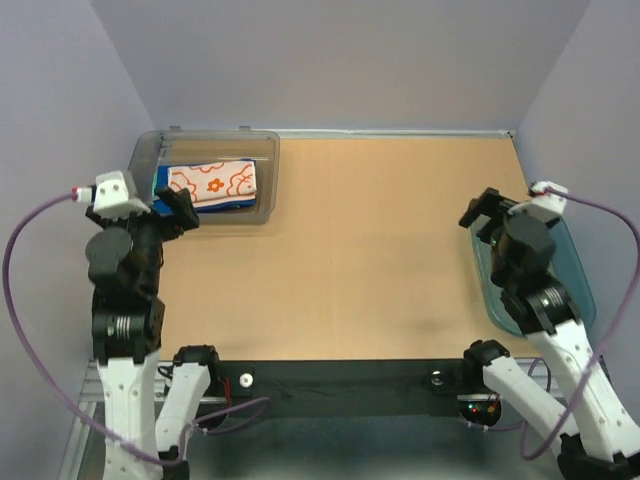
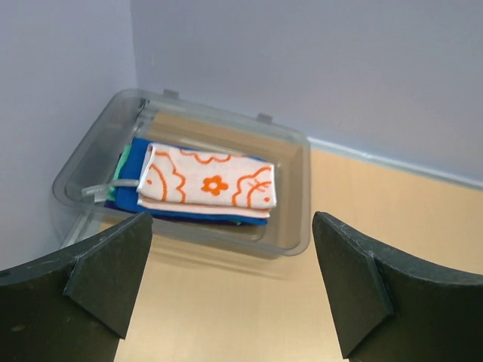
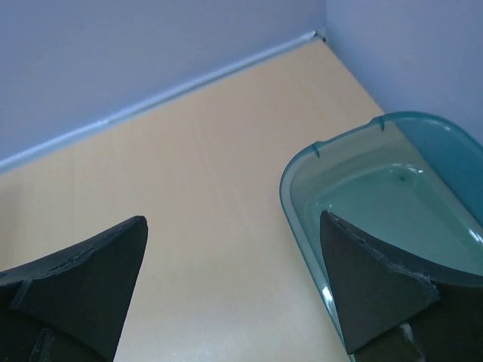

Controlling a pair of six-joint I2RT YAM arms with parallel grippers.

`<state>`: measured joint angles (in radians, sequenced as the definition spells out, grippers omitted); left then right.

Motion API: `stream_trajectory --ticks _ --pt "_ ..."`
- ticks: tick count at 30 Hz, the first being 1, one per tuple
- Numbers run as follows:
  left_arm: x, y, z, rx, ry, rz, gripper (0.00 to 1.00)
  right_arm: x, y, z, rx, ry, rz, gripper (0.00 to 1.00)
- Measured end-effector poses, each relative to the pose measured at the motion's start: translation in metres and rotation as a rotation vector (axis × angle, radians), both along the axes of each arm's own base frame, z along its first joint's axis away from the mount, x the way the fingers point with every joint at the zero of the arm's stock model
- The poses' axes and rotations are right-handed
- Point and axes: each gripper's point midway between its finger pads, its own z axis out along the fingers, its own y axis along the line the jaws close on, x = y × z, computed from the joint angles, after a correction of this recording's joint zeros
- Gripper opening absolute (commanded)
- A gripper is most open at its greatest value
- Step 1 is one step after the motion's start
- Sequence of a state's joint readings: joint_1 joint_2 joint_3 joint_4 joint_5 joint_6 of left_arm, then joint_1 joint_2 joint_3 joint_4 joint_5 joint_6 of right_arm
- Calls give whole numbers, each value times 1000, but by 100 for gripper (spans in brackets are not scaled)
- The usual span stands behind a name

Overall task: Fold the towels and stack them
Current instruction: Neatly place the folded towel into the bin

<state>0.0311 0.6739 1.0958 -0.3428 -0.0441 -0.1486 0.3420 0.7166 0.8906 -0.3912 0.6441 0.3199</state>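
The towels lie folded in a stack inside the clear grey bin point(image 1: 268, 180) at the back left. The white towel with orange flowers point(image 1: 212, 181) is on top, also in the left wrist view point(image 2: 210, 185). The royal blue towel point(image 2: 134, 192) shows under it, with a mint green edge point(image 2: 123, 160) and a sliver of purple point(image 2: 110, 204) at the left. My left gripper point(image 1: 180, 211) is open and empty, just in front of the bin point(image 2: 226, 294). My right gripper point(image 1: 482, 217) is open and empty at the table's right side point(image 3: 230, 294).
A teal translucent oval basket point(image 1: 578, 272) stands empty at the right edge, under my right arm; its rim shows in the right wrist view point(image 3: 298, 219). Walls close the back and both sides. A black strip runs along the near edge.
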Motion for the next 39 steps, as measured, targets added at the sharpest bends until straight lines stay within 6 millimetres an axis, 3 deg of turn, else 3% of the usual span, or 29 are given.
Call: stream_trajectory --ticks 5,8,12,15,17,21,29,39 --pt "-66 -2 33 -28 -206 7 99 -58 -27 40 15 -213 -21 100" --pt "-90 4 39 -45 -262 46 99 -87 -40 54 15 -316 -29 100" --pt "-83 8 10 -56 -198 69 99 -104 -46 49 2 -363 -24 100" --pt "-72 5 -20 -61 -115 56 99 -104 -45 35 -20 -348 -17 100" --pt "-68 1 -30 -61 -88 37 99 -103 -45 27 -24 -338 -16 100" --pt "-63 -8 -33 -61 -95 -15 99 -104 -44 17 -23 -341 -5 100" --pt "-55 -23 -44 -65 -92 -92 99 -105 -34 18 -33 -358 61 100" --pt "-54 -27 -47 -66 -115 -109 99 -100 -28 16 -53 -339 95 100"
